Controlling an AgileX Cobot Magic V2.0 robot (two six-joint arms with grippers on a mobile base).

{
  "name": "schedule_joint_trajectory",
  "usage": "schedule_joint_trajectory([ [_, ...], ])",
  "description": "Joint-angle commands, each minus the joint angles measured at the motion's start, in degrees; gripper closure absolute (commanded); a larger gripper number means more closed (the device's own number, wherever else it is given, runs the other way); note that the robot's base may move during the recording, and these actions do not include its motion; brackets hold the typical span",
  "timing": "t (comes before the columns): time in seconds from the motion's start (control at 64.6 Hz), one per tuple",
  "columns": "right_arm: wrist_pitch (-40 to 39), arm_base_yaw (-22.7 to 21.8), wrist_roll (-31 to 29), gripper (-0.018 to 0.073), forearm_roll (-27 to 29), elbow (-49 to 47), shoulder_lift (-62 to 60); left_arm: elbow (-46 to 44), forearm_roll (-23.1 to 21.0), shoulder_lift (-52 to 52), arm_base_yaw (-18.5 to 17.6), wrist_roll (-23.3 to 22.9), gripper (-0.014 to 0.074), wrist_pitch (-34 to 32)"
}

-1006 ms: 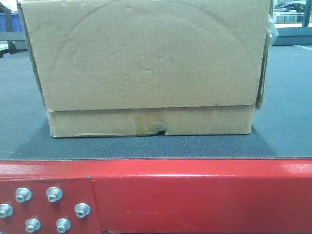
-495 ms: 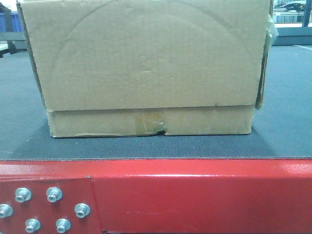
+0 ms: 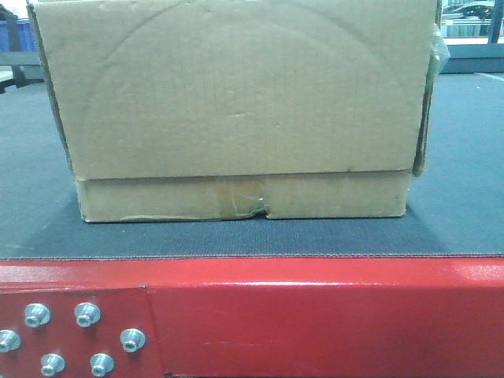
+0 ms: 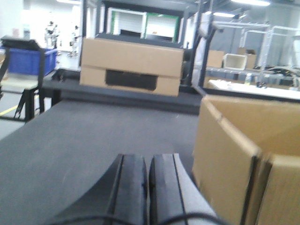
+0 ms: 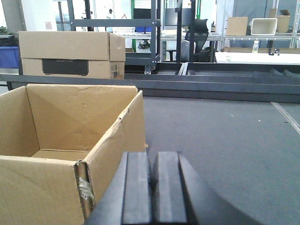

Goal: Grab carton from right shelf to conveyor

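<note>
Presently the carton [image 3: 236, 110] rests flat on the dark belt of the conveyor [image 3: 457, 213], set back a little from the near red frame rail [image 3: 315, 315] and roughly centred across the front view. Its near face shows a faint arc crease, a lower flap band with a small tear at the middle, and tape curling off the upper right corner. Silver bolts [image 3: 79, 339] sit in the red frame at the lower left. The left wrist view shows the left gripper [image 4: 149, 187] with its two dark fingers pressed together, holding nothing, low over the belt just left of the carton's side [image 4: 225, 159]. The right wrist view shows the right gripper [image 5: 152, 187] likewise with fingers pressed together and empty, just right of the carton's corner [image 5: 112, 145]; the top flaps stand open and the interior is visible and bare. A second closed box [image 5: 70, 54] stands at the far side of the belt, beyond the carton. Blue bins [image 4: 28, 61] stand far left.
</note>
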Motion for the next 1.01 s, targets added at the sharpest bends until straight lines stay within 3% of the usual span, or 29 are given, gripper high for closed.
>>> schedule_joint_trajectory([
  [0.0, -1.68, -0.31, -0.33, 0.0628, -0.61, 0.03, -0.41, 5.67, -0.22, -3.49, 0.38, 0.17, 0.0582, -2.98],
  [0.108, -1.68, -0.31, -0.33, 0.0628, -0.61, 0.03, -0.41, 9.12, -0.22, -9.06, 0.38, 0.17, 0.0582, -2.7],
  [0.17, -1.68, -0.31, -0.33, 0.0628, -0.61, 0.03, -0.41, 9.12, -0.22, -10.39, 0.38, 0.17, 0.0582, 3.92],
  [0.991, -2.11, -0.31, -0.33, 0.0628, -0.61, 0.03, -0.41, 9.12, 0.01, -10.39, 0.62, 1.12, 0.0582, 2.97],
])
